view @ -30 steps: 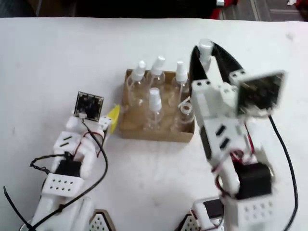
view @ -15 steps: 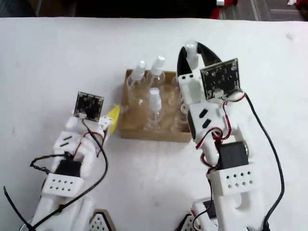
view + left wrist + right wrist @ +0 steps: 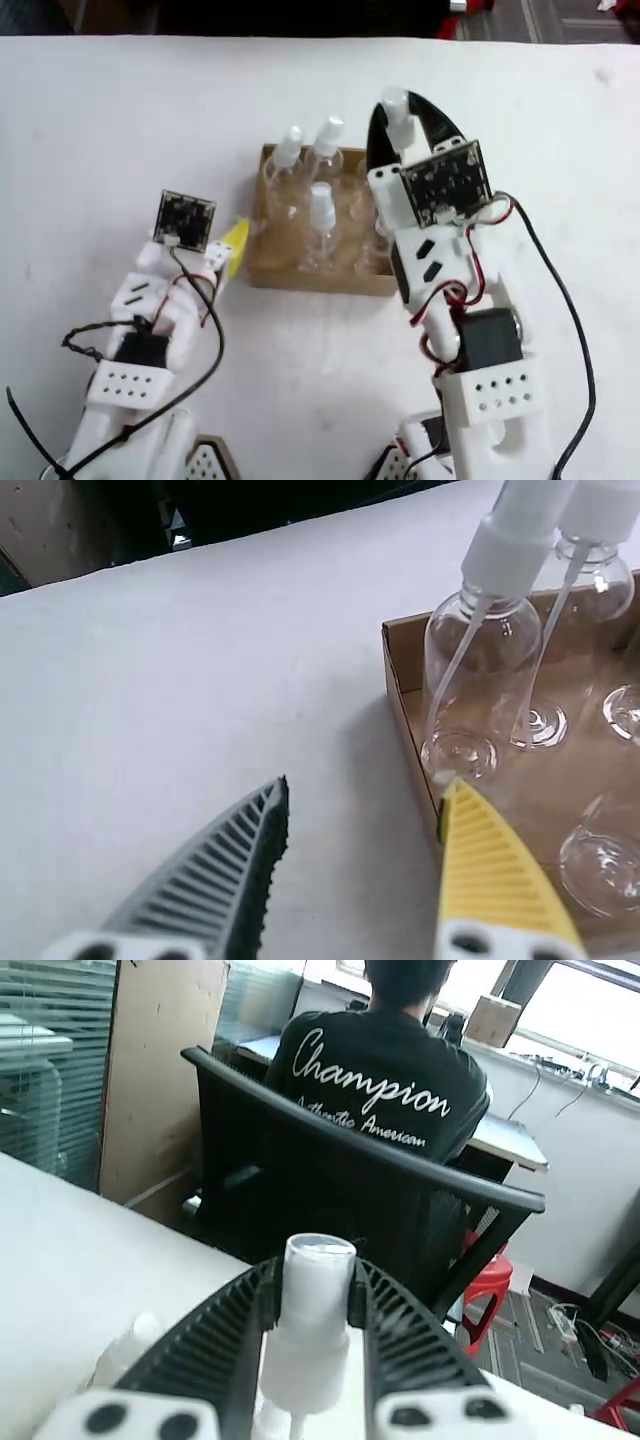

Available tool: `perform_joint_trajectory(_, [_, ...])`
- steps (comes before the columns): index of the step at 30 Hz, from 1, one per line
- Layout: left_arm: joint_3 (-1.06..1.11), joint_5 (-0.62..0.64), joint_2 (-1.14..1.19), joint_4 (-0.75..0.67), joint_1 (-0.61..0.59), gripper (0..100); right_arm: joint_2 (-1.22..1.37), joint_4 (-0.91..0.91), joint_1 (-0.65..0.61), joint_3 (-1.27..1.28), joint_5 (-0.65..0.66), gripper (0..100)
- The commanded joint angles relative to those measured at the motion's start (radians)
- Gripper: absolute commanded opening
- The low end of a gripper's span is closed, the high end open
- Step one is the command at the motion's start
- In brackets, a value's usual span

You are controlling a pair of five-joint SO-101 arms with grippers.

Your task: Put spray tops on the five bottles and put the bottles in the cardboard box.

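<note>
By the cardboard box's (image 3: 320, 275) far right corner, high view, I see right end effector (image 3: 400, 105) gripping a spray top (image 3: 396, 100); bottles (image 3: 320, 225) stand in box. Left wrist: left end effector (image 3: 362, 790) wide, empty, yellow finger (image 3: 490, 870) at box edge on counter (image 3: 150, 680). Right wrist: top pinched btwn black fingers (image 3: 215, 1335).

Four topped bottles (image 3: 320, 205), one cardboard box (image 3: 320, 276), one spray top (image 3: 396, 101).

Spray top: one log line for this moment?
right gripper: shut on top | left gripper: open, beside box | bottles: in box
</note>
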Motion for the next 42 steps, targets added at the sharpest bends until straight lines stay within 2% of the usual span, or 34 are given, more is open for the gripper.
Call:
perform_joint_trajectory(1, [-0.008,-0.011,-0.025,-0.023,0.007,23,-0.001,0.021,-0.004,-0.034,0.012,1.5])
perform_joint_trajectory(19, [-0.008,-0.011,-0.025,-0.021,0.005,23,0.065,0.001,-0.005,0.081,0.006,1.5])
perform_joint_trajectory(26, [-0.008,-0.011,-0.025,-0.021,0.004,23,0.065,-0.191,-0.002,0.245,-0.112,1.5])
perform_joint_trajectory(42, [-0.008,-0.011,-0.025,-0.021,0.004,23,0.065,-0.466,0.002,0.539,-0.112,1.5])
